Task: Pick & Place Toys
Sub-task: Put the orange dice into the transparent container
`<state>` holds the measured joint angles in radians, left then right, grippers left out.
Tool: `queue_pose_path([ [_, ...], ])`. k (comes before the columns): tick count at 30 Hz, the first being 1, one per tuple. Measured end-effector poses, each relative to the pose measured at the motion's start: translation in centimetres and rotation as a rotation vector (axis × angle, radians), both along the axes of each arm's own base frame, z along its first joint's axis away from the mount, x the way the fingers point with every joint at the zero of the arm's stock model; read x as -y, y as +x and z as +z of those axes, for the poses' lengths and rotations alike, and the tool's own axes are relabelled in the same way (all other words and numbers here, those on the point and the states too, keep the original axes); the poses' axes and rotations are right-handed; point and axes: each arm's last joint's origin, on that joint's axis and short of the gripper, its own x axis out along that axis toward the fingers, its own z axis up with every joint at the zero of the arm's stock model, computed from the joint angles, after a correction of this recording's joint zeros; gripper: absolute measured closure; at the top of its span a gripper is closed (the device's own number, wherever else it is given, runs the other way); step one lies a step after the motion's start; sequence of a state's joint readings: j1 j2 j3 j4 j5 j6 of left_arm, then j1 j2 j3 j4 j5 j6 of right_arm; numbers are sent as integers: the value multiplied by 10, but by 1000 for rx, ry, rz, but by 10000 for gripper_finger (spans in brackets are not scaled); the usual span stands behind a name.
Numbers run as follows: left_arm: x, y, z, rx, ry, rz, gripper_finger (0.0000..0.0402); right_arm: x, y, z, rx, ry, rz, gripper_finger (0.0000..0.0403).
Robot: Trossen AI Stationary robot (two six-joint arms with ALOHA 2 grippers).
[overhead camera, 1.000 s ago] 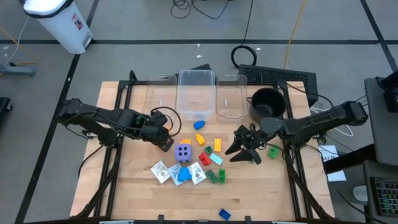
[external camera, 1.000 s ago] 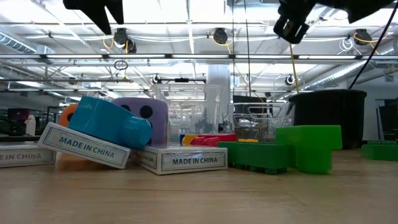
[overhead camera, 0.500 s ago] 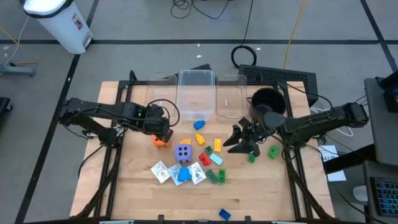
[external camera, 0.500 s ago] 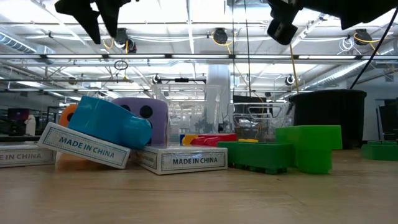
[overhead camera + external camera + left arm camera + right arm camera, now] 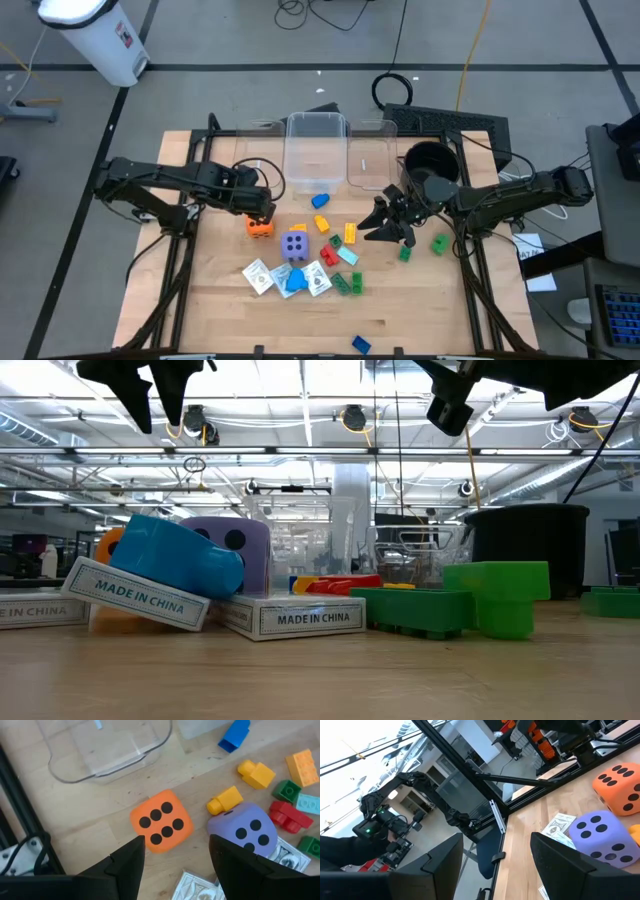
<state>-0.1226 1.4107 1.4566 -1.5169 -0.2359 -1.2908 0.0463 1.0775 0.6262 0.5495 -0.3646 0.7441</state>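
Note:
The toys lie loose in the middle of the table. They include an orange die (image 5: 259, 226), a purple die (image 5: 294, 245), white cards (image 5: 258, 275) and several small bricks such as a yellow one (image 5: 350, 233) and a green one (image 5: 404, 253). My left gripper (image 5: 262, 207) hangs open just to the far side of the orange die (image 5: 161, 821), pointing steeply down, with nothing between its fingers. My right gripper (image 5: 385, 226) is held level and open above the table, right of the bricks, facing both dice (image 5: 600, 837).
Clear bins (image 5: 316, 150) stand along the far edge, and a blue brick (image 5: 320, 200) lies just in front of them. A black pot (image 5: 430, 165) stands at the far right. A green brick (image 5: 438, 242) lies near the right edge and a blue one (image 5: 361, 344) near the front edge.
My left gripper has moved toward the far edge and rolled at the wrist, uncovering the orange die in the high view. My right gripper has drifted toward the far edge, and a green brick now shows beside it. No toy has moved.

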Motion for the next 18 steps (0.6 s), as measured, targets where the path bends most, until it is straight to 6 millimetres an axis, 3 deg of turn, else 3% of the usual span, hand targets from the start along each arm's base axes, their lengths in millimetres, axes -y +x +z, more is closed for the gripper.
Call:
queue_pose_path([
  [8, -1, -1, -8, -26, -12, 44, 174, 0, 0, 0, 0, 0, 3, 177],
  [18, -3, -7, -66, -184, -171, 136, 174, 0, 0, 0, -2, 2, 7, 177],
])
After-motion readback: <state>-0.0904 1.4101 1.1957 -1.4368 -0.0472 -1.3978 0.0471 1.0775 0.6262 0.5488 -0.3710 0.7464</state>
